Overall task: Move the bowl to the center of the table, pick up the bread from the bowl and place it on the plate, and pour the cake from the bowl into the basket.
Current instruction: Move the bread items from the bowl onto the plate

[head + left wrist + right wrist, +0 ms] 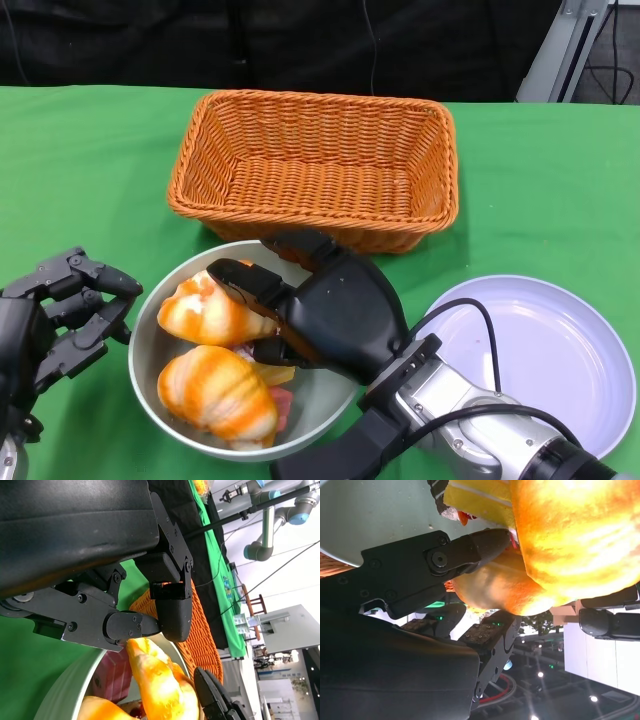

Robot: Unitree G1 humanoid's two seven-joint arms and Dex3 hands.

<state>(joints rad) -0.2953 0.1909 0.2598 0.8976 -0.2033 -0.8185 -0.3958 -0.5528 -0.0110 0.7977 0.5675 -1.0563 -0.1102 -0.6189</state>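
cake (277,392) lying mostly hidden under bread (215,395) | right hand (300,312) covering bowl (150,340) rim | left hand (55,320) running off frame edge

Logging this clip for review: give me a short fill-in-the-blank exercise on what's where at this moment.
1. The right hand reaches into the ____ from the plate's side.
2. The wicker basket behind the bowl holds ____.
3. The plate lies on the robot's ____ side.
4. The left hand rests beside the bowl, holding ____.

Missing words: bowl; nothing; right; nothing
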